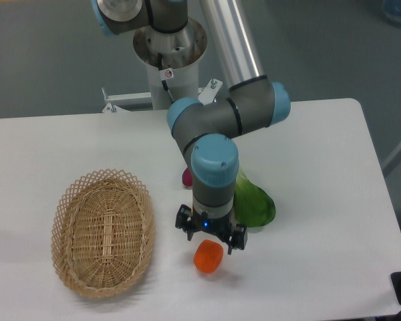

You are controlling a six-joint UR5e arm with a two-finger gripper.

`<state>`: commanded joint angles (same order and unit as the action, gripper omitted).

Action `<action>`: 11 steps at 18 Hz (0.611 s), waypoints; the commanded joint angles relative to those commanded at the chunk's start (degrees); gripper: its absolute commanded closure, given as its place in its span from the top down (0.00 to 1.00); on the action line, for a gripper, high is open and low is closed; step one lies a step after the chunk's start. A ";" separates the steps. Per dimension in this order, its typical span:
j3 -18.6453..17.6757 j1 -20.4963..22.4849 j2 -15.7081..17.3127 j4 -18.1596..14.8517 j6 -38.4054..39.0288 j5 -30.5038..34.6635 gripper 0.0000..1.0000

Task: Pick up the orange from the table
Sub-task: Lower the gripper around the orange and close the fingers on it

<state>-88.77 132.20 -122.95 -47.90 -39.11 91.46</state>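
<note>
The gripper (210, 237) hangs directly over the orange (208, 257), its two dark fingers (182, 223) spread apart, one showing at the left of the wrist and the other at the right. The orange lies on the white worktop (321, 200) just below and between those fingers, its upper edge meeting the underside of the gripper body in this view; whether any finger touches the fruit cannot be told, and the fingertips themselves are too dark and small to make out clearly. A small blue light shows on the gripper body. Above it, the grey arm (217, 127) with its pale blue joint caps runs up and back to the pedestal at the far edge of the worktop. The arm covers much of what lies behind it: the green vegetable (256, 204) shows only on the right side of the wrist, and the purple vegetable (186, 177) shows only as a small sliver at the left of the forearm. The oval wicker basket (103, 232) sits well apart to the left of the orange. A dark object at the lower right corner is cut off by the frame edge and cannot be identified.
</note>
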 joint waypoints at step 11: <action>-0.52 -1.41 -1.59 2.82 1.76 2.57 0.99</action>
<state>-89.30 130.78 -124.54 -45.09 -37.35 94.04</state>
